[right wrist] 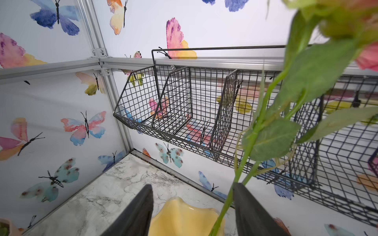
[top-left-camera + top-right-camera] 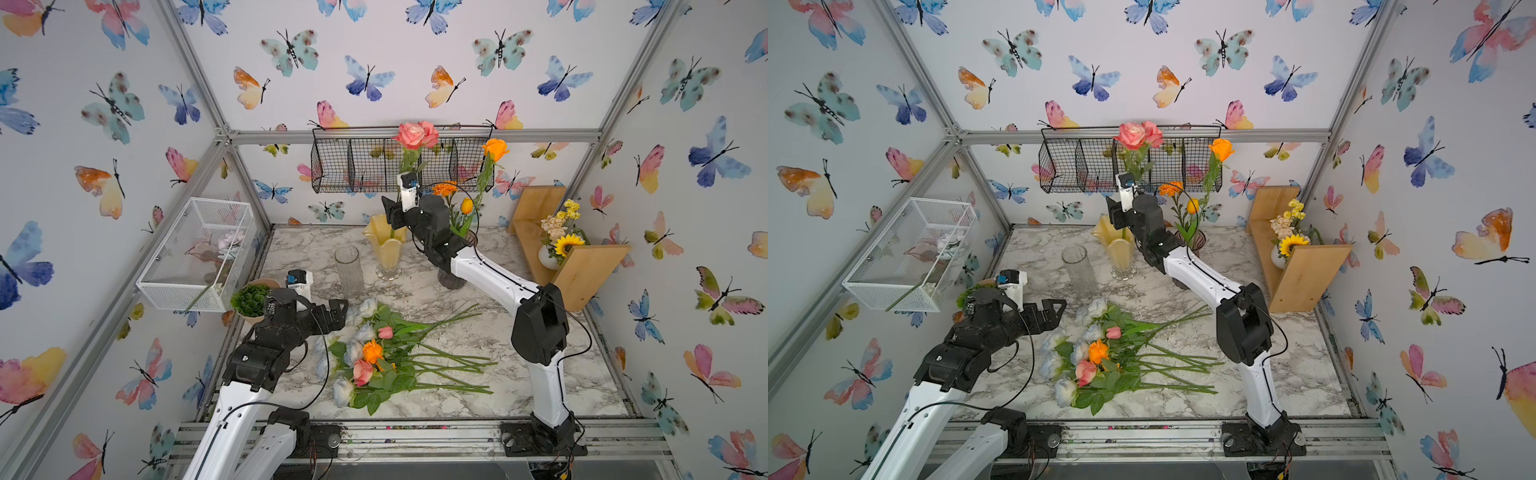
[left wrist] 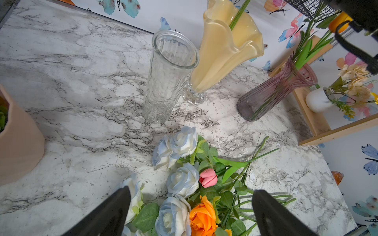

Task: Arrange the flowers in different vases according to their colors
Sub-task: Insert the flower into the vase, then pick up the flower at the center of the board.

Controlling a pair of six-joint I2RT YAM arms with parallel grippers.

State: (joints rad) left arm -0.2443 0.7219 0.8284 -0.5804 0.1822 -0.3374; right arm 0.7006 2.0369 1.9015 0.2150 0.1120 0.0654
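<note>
A pink rose [image 2: 415, 134] stands with its stem [image 1: 251, 147] in the yellow vase [image 2: 386, 245], the stem resting beside one finger [image 1: 247, 208] of my right gripper [image 1: 193, 186]. That gripper [image 2: 388, 214] is open just above the wavy rim [image 1: 184, 214]. Orange flowers [image 2: 495, 149] stand in the purple vase [image 3: 272, 92], which my right arm partly hides in both top views. The clear vase [image 2: 349, 268] holds nothing. Mixed white-blue, pink and orange flowers [image 2: 374, 353] lie in a pile on the table. My left gripper [image 3: 192, 192] hovers open over their blooms [image 3: 180, 216].
A tan pot with a succulent [image 2: 251, 300] sits by my left wrist. A white wire basket [image 2: 195, 253] hangs on the left wall and a black wire basket [image 2: 357, 166] on the back wall. A wooden shelf [image 2: 582, 266] at right holds a sunflower bunch [image 2: 559, 237].
</note>
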